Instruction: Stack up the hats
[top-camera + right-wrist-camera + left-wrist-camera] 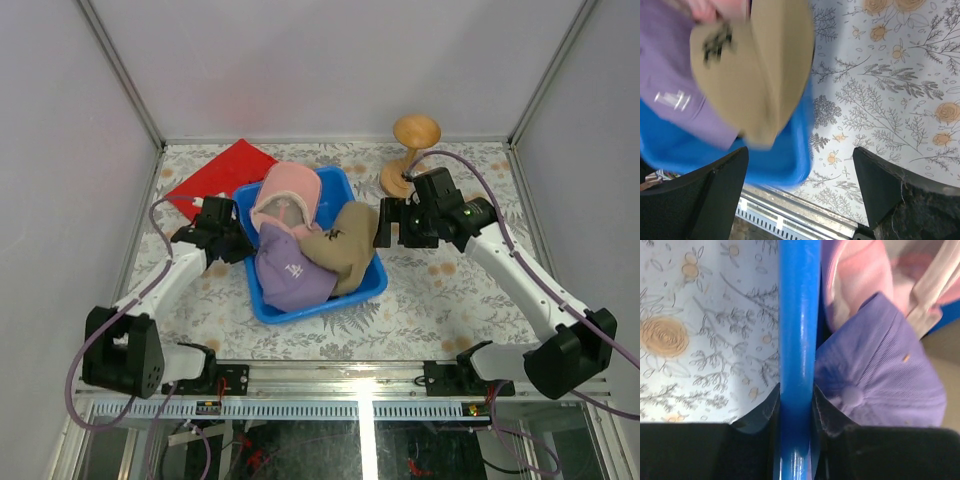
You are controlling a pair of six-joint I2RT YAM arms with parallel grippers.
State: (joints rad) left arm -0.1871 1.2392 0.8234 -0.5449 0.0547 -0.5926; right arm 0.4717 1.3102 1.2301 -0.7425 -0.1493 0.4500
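Observation:
A blue bin (322, 306) in the middle of the table holds three caps: pink (288, 195) at the back, purple with a white logo (290, 270) at the front left, tan (345, 250) at the right. The black cap is out of view. My left gripper (238, 245) is shut on the bin's left rim (799, 315), with the purple cap (880, 375) and the pink cap (855, 275) just inside it. My right gripper (385, 225) is open and empty by the bin's right side, next to the tan cap (760, 65).
A folded red cloth (220, 175) lies at the back left, beside the bin. A wooden goblet-shaped stand (410, 150) stands at the back right, just behind my right wrist. Grey walls close in the table on three sides.

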